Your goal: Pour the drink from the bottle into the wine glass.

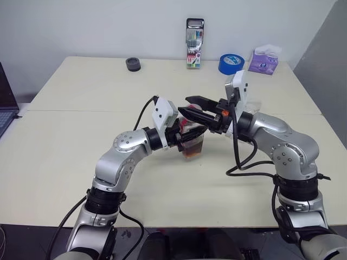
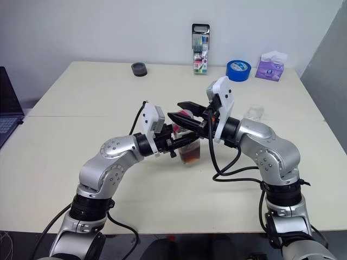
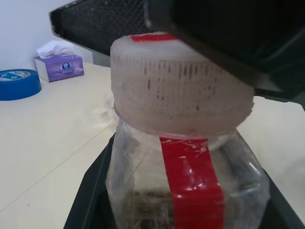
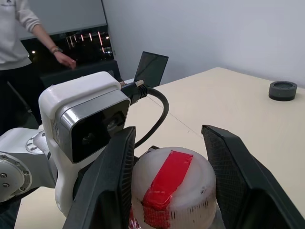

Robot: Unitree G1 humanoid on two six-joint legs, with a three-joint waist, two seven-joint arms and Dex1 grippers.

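Over the cream bench (image 1: 70,141), left fingers (image 3: 90,191) pinch the bottle (image 1: 191,142) upright, arm reaching level; right fingers (image 4: 116,176) straddle its cap (image 4: 171,188), spread, one each side.

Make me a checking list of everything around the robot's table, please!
Surface: cream table, nothing spilled.
Job's things: bottle upright, cap on, dark drink at its bottom; wine glass partly hidden behind the right arm.
Clutter: black round thing, pen pack, blue tape roll, tissue box, all at the far edge.
Hands: left hand grips the bottle; right hand at the cap.
Cables: black cable loops under the right arm.
Surroundings: laptop; person standing nearby.
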